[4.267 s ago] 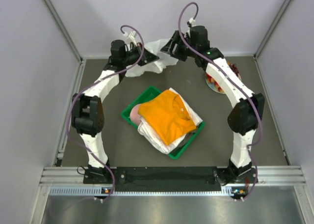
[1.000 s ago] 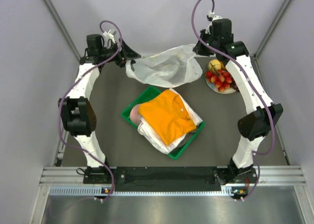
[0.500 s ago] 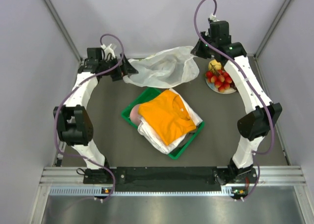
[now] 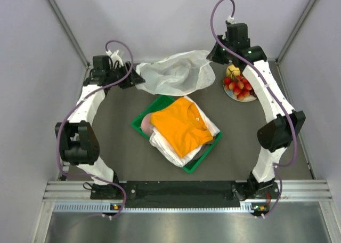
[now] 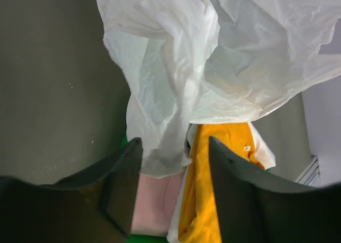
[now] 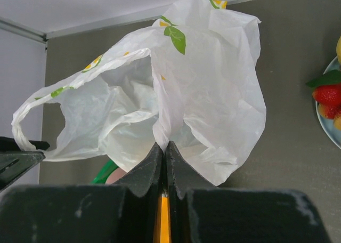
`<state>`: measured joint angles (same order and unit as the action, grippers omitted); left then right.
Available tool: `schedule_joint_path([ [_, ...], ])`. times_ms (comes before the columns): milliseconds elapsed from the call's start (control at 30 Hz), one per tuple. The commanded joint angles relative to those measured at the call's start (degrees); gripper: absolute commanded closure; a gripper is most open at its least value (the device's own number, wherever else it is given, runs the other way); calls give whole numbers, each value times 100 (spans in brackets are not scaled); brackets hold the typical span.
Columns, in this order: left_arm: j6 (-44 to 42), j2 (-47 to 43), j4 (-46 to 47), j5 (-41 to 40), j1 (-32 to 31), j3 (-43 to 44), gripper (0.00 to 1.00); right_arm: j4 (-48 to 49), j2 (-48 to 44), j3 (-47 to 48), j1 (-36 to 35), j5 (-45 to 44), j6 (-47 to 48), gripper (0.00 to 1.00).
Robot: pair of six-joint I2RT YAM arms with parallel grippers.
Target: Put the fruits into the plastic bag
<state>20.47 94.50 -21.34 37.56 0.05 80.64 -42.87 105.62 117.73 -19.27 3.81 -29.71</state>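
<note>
Table (image 4: 117,147): dark grey; its near edge is hidden behind the arm bases.
Green tray (image 4: 205,156): at the table's centre, mostly covered; only its rim shows.
Clothes (image 4: 178,123): an orange garment lies on top of white ones. A pink item (image 4: 145,124) peeks out at their 9 o'clock side and is too hidden to identify.
Plastic bag (image 4: 176,72): at 12 o'clock on the table, stretched between the two arms. The overhead view shows only a pale crumple. The right wrist view shows its citrus print, its gaping mouth and one loop handle.
Plate (image 4: 230,95): at 2 o'clock, partly under the right arm and cut off at the right wrist view's edge.
Fruits (image 4: 240,86): all on the plate, none in the bag. Red pieces and one yellow fruit can be made out.
Right gripper (image 6: 165,144): fingers pressed together, pinching the bag's film.
Left gripper (image 5: 175,144): fingers spread wide, with the bag's edge hanging in the gap. It seems not to touch the film, though overhead it sits right at the bag's 9 o'clock edge.
</note>
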Motion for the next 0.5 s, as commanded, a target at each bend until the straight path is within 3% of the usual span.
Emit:
schedule_joint_path([
  [0,159,51,666,93,21,13,50,95,2,57,-77,41,-52,100],
  [133,168,200,517,155,21,118,69,86,-7,57,-77,32,-34,100],
  [167,159,209,491,172,21,171,84,77,-7,48,-77,23,-26,100],
  [233,177,192,333,225,12,285,99,16,11,39,-77,-38,53,100],
  [333,351,174,201,426,12,697,100,-81,2,48,-51,-267,211,100],
  [467,835,209,315,725,-190,1260,100,-230,-7,31,-7,-486,370,84],
])
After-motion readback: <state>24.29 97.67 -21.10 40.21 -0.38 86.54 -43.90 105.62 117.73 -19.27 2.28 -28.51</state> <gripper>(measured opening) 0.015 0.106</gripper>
